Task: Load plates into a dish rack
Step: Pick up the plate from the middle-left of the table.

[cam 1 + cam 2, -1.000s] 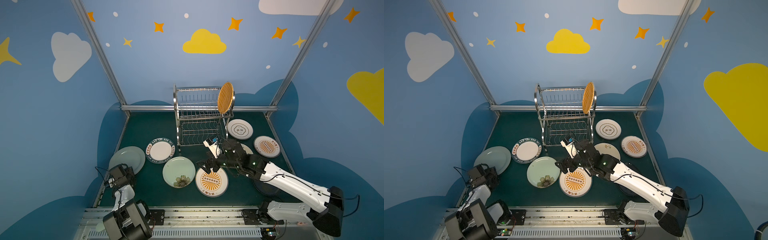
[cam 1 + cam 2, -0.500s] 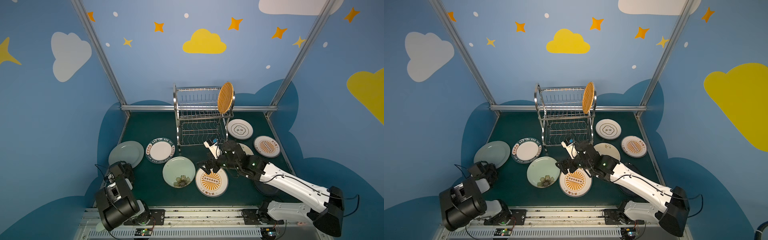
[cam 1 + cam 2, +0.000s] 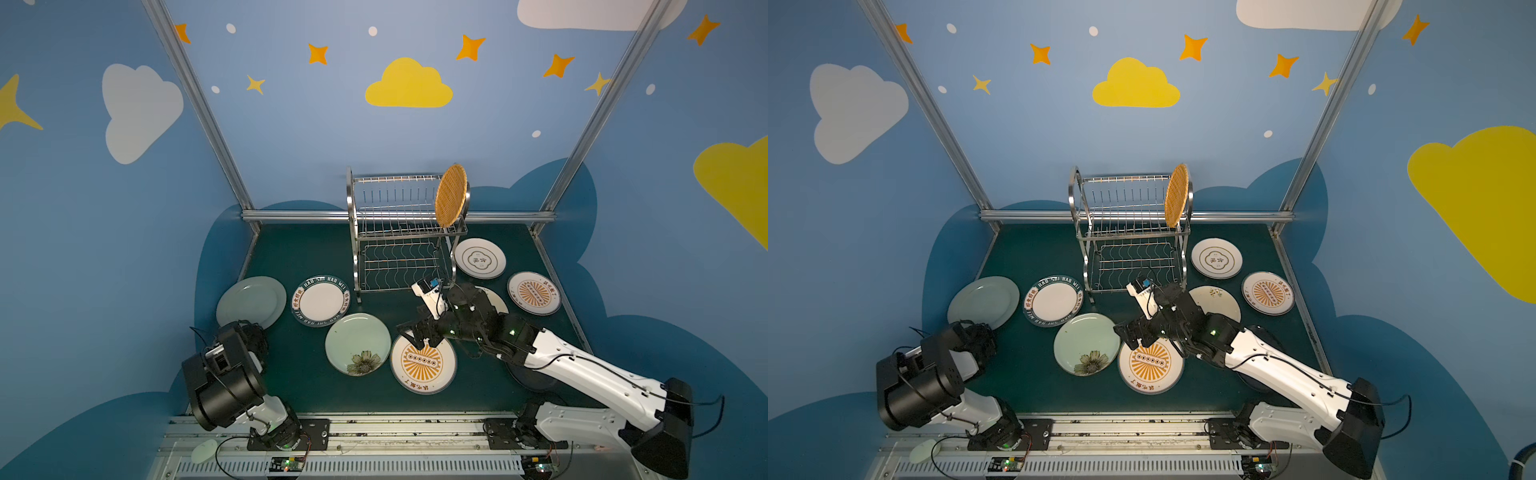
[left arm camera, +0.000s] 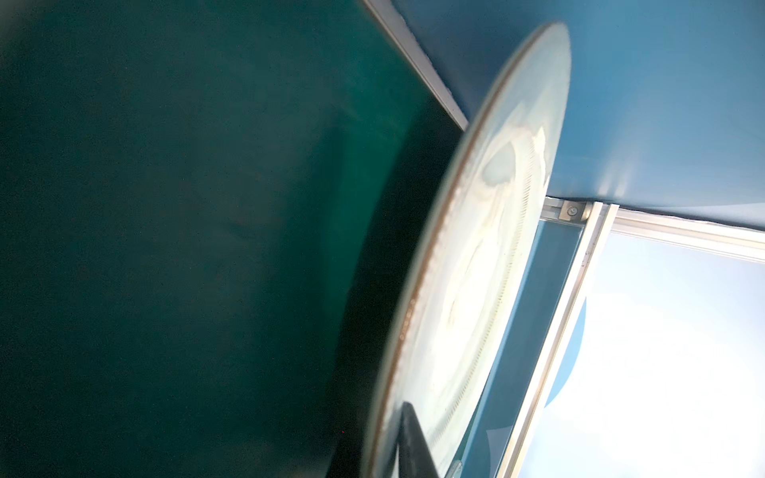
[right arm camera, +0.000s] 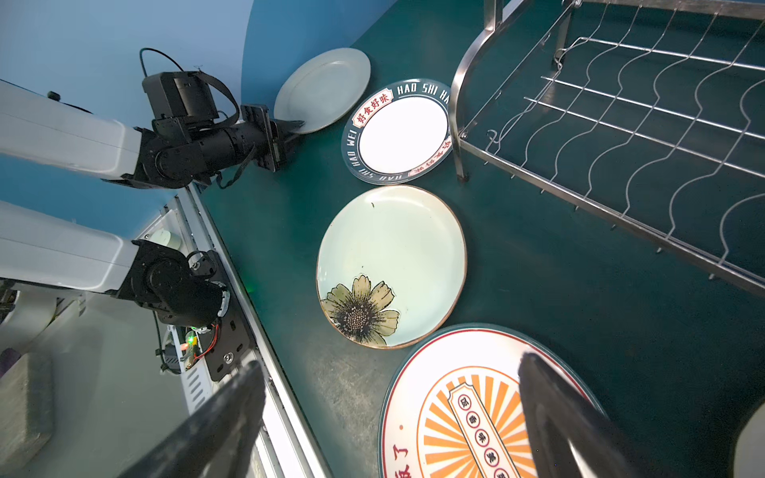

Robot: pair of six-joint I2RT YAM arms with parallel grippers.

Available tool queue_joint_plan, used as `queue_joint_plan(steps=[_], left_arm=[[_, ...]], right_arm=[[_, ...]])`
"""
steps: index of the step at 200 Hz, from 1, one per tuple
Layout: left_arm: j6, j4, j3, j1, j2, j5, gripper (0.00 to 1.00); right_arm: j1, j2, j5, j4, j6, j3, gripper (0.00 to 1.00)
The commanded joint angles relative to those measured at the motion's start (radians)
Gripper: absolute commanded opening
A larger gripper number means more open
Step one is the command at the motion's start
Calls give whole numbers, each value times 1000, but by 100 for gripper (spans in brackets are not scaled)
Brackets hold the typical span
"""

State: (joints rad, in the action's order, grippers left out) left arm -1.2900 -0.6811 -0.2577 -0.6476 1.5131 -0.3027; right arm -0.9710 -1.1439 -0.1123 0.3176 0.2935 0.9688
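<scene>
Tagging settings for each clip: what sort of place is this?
Likely a staged robot test booth, not a real kitchen: cartoon cloud-and-star walls, aluminium frame posts, and a dish rack and plates on a green mat before two rail-mounted arms.

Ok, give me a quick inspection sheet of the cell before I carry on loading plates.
Surface: dark green mat, plates spread over it.
Job's things: rack holds one woven plate upright in its top tier; lower tier empty; the rest, like the flower plate, lie on the mat.
Clutter: pale lump on the front rail.
Grippers: left gripper shut on the pale green plate rim; right gripper open above the near sunburst plate.
Cables: black cable looped over the left wrist.
Surroundings: blue painted walls, metal frame posts.
</scene>
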Motion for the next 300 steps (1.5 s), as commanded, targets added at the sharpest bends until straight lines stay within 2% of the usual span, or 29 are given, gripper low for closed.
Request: queue_joint_plan(steps=[1,41,96,119,158,207,256,300], left_arm=[[16,223,17,-1,32,-9,5],[28,286,11,0,-102,-40,4],[36,596,-27,1,-518,31,4],[19,659,-33,2,-626,51,4],[-3,643,-31,3,-606,-1,4],[-39,502,0,5,-590,-65,4],[-65,433,18,5,-680,-58,4],[-85,323,45,4,-707,-44,4]], right_arm=[[-6,22,16,-9,13,-20,93],[-7,31,25,-3,10,-24,93],[-6,47,39,-12,19,-46,93],[-7,50,38,-15,21,-51,93],[-6,59,37,-15,24,-60,93],[-7,77,40,-18,25,-82,93],[-5,58,39,-26,27,-80,93],[-5,36,31,-33,28,-74,93]])
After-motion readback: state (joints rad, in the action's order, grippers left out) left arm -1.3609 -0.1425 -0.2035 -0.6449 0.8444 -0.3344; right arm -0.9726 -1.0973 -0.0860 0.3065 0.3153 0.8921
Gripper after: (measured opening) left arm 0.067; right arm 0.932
